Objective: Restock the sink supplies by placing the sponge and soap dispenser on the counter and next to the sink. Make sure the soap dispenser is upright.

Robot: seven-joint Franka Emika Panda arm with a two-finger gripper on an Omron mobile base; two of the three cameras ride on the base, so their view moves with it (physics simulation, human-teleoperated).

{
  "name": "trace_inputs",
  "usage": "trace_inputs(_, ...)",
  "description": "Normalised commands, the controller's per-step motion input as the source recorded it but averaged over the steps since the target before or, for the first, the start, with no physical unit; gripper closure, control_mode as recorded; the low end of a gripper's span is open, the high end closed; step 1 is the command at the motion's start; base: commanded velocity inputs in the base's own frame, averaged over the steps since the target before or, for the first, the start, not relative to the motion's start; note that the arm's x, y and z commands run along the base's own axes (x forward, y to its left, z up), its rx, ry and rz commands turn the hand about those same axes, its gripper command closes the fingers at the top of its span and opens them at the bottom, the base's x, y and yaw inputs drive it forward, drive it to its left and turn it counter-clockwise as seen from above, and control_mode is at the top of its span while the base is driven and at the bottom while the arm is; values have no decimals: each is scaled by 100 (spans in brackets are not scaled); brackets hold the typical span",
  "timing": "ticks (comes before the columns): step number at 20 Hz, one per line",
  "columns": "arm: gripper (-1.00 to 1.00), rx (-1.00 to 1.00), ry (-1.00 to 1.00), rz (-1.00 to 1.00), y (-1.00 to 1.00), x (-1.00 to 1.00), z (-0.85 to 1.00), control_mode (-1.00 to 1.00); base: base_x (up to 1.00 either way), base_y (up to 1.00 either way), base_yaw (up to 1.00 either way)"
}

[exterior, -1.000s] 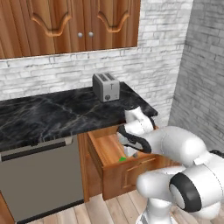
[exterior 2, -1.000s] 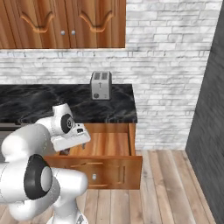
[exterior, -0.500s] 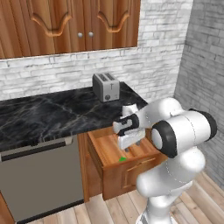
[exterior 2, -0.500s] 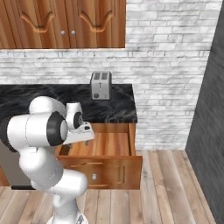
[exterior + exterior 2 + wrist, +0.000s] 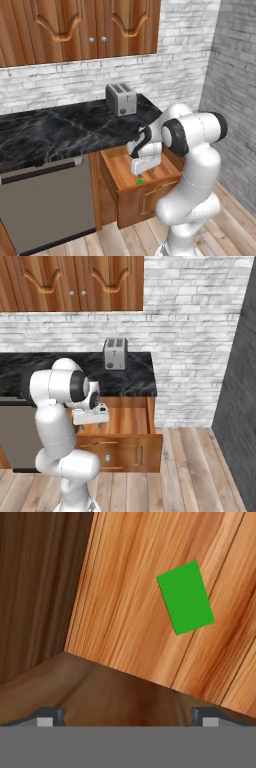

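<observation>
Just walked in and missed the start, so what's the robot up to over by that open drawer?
The white arm is bent down over the open wooden drawer under the black counter, with its hand hanging just above the drawer. The green sponge lies flat on the drawer floor, and the hand's fingertips stand apart with nothing between them. Nothing has been picked up yet. A silver toaster stands on the counter behind.
</observation>
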Motion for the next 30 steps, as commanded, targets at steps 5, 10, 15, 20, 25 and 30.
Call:
trace_inputs(5,-100,4,0,0,0,-41,-42,-100,0,0,0)
trace_inputs(10,-100,4,-2,0,-15,-83,-3,-100,0,0,0)
trace_inputs(15,-100,3,-4,0,-15,-90,0,-100,0,0,0)
trace_inputs(20,-100,3,0,1,0,18,0,-100,0,0,0)
trace_inputs(25,-100,7,-2,9,-8,67,0,-100,0,0,0)
trace_inputs(30,-100,0,-1,7,-1,59,0,-100,0,0,0)
